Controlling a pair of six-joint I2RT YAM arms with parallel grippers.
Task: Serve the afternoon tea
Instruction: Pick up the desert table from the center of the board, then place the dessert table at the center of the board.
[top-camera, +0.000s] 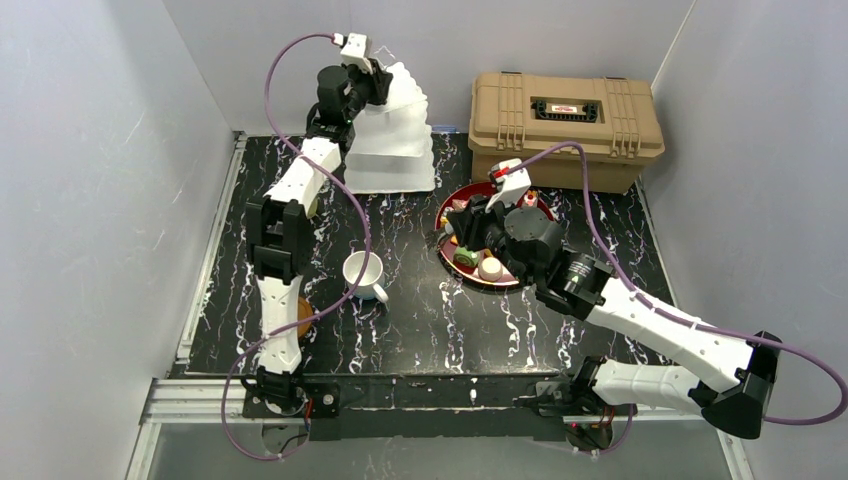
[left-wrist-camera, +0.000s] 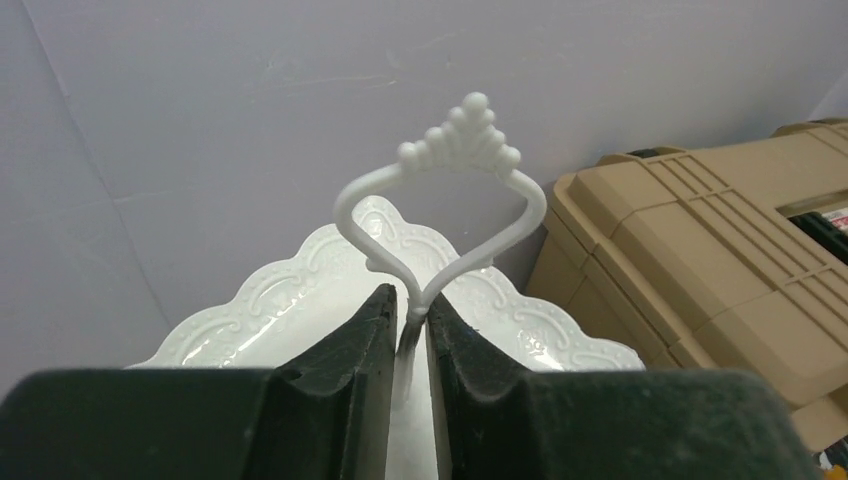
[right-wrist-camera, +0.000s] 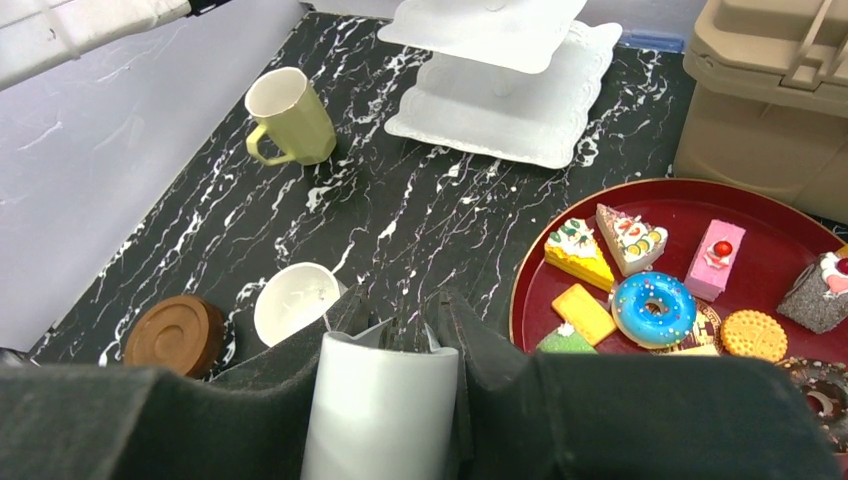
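Three tiers of white cake stand (top-camera: 395, 150) at the back left of the worktop (top-camera: 420, 330), just beside the tan case (top-camera: 565, 125), with no pastry on any tier in view. Above it, left gripper (top-camera: 378, 85), closing on the thin stem just under the looped, beaded handle (left-wrist-camera: 470, 135), fingers (left-wrist-camera: 340, 350) either side of the stem with a small gap still showing. Over the red tray (right-wrist-camera: 680, 215), right gripper (right-wrist-camera: 400, 318), clamped on a white cylinder-shaped thing (right-wrist-camera: 380, 410), its nature not to be told. On the tray, the toy pastries (right-wrist-camera: 653, 308): cake slices, a blue doughnut, biscuits, all well apart from the stand. Near the middle of the worktop, white mug (top-camera: 362, 272); further left, beside the left arm, yellow-green mug (right-wrist-camera: 290, 120); near the front left edge, brown coaster (right-wrist-camera: 178, 335); neither mug on a coaster. Reads as an early step: taking hold of the stand by its handle, presumably to bring it forward within reach of both arms. Calls next for a firm hold on so thin a stem, then a straight lift or slide with the tiers kept level, clear of the case and the yellow-green mug, and a gentle set-down near the tray. Risks swinging or tipping if pulled sideways from so high up.
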